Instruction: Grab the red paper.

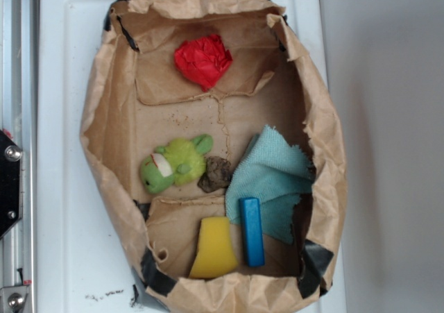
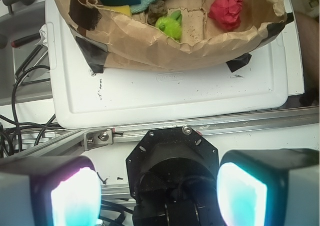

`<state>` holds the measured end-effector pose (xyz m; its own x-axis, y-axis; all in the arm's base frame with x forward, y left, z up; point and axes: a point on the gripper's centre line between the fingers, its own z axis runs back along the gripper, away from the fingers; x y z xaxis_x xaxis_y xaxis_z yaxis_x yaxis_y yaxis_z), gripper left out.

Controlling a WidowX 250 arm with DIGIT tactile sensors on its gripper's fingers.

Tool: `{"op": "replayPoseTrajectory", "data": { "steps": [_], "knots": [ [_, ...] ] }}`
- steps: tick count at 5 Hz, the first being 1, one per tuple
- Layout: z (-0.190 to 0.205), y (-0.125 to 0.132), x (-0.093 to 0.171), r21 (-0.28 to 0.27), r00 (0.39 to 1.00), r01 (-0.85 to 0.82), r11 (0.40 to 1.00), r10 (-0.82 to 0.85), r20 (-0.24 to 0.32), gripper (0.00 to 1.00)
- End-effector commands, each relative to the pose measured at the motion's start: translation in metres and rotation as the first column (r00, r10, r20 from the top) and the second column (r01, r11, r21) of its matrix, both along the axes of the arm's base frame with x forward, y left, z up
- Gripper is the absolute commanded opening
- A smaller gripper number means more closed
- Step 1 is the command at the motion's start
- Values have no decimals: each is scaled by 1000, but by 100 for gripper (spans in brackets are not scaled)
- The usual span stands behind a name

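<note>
The crumpled bright red paper wad (image 1: 203,61) sits at the far end of the rolled-down brown paper bag (image 1: 104,105), a blunt lump with no clear long axis, its lower tip pointing toward the green plush toy (image 1: 175,163). It has bare bag floor all round it, nearest the back wall. My gripper (image 2: 159,196), fingers spread wide and empty, hangs outside the bag above the white tray's (image 2: 175,93) edge

- Gripper (image 2: 159,191): two grey blocky fingers (image 2: 47,191) with glowing pale cyan-pink pads.
- Between the fingers, a black octagonal mount (image 2: 172,158) with silver screws.
- Black cables inside the mount.
</note>
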<state>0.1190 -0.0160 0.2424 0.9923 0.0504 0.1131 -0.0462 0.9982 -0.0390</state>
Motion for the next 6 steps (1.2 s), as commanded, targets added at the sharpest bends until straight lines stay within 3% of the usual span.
{"op": "replayPoseTrajectory", "data": {
  "steps": [1,4,6],
  "knots": [
    [0,0,0,0,1000,0,1000,0,0,100],
    [-7,6,43,13,996,-79,997,79,30,100],
    [-5,18,91,-23,984,-163,986,164,75,100]
  ]
}}
